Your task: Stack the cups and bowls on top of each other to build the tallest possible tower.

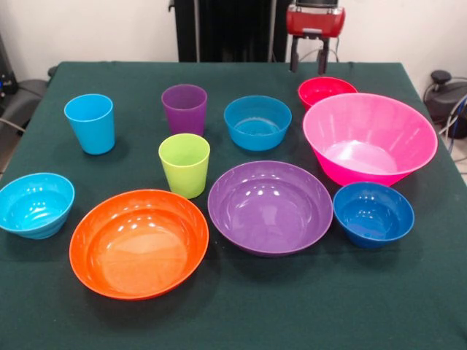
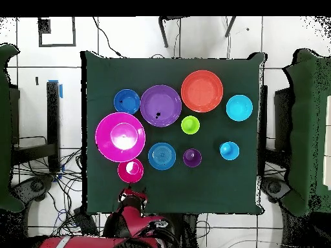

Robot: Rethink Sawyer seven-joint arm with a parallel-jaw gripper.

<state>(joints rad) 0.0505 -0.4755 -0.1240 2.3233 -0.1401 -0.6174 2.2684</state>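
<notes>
Three cups stand upright on the green table: light blue (image 1: pixel 90 122), purple (image 1: pixel 184 108) and lime green (image 1: pixel 184 164). Small bowls: cyan (image 1: pixel 35 204), blue (image 1: pixel 257 122), dark blue (image 1: pixel 373 213) and red (image 1: pixel 326 90). The wide orange bowl (image 1: pixel 139 242) and wide purple bowl (image 1: pixel 270 206) sit at the front. The big pink bowl (image 1: pixel 369 137) is beside the red one. Every piece stands alone, open side up. My gripper (image 1: pixel 308 55) hangs open and empty over the far table edge, just behind the red bowl; it also shows in the overhead view (image 2: pixel 132 194).
The green cloth (image 1: pixel 233 321) covers the whole table. Cables and dark equipment (image 1: pixel 445 95) lie on the floor beside the table. The robot's dark pedestal (image 1: pixel 226 29) stands behind the far edge.
</notes>
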